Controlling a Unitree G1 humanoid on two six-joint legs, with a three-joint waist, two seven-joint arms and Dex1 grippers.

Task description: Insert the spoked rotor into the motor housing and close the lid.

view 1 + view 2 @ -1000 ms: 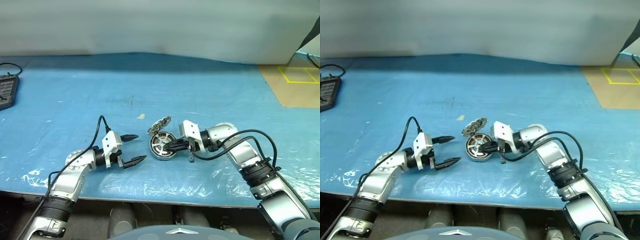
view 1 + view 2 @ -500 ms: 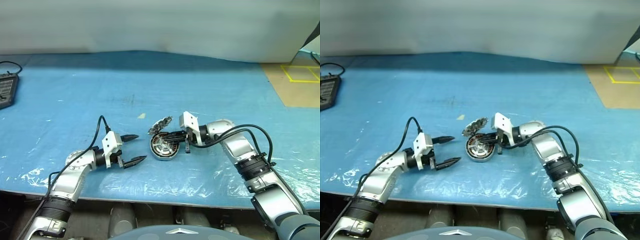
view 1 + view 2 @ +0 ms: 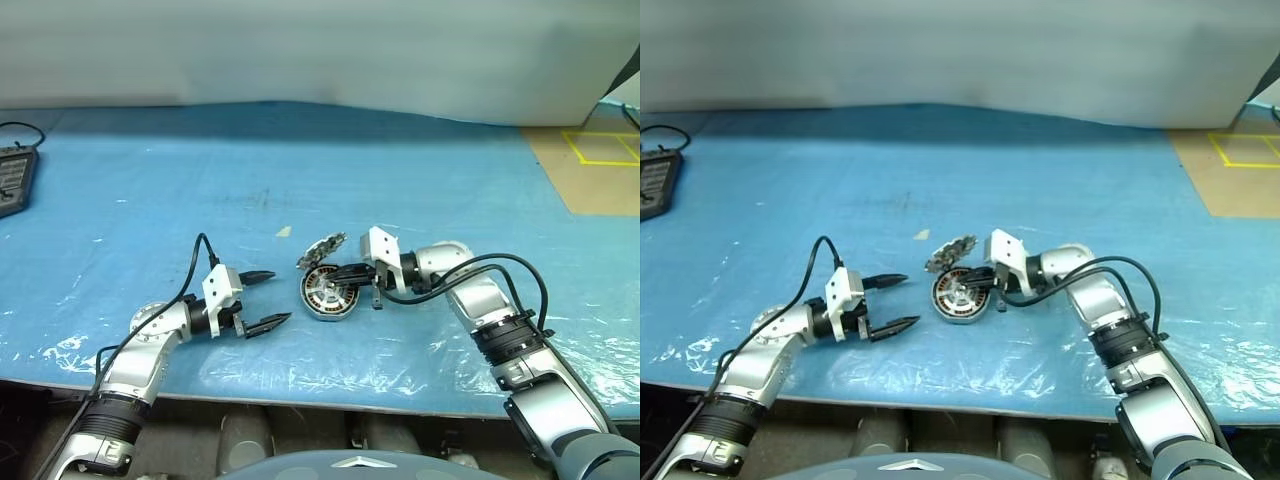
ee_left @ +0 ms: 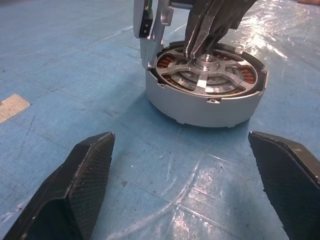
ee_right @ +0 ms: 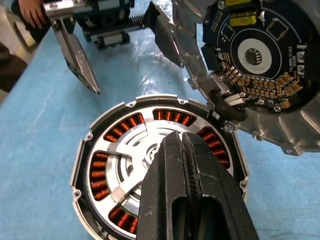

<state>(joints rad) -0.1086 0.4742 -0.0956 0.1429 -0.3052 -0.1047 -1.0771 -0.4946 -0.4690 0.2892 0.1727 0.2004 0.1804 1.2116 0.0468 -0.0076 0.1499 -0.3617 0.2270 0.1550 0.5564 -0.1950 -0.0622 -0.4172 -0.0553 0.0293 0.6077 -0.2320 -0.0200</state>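
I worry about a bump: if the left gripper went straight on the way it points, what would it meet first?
Probably the motor housing: seen between the open left gripper's fingers, its silver wall stands dead ahead on the blue table, with bare surface between. Depth is hard to judge.

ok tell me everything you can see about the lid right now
The lid is a round grey metal disc with a toothed, finned rim. Its inner face carries a dark circuit board with small tan and yellow components and a pale ring at the centre. It stands open, tilted up from the far rim of the motor housing, joined to it there, with white wires running between them. The spoked rotor sits in the housing, with the shut right gripper on it. Neither gripper touches the lid.
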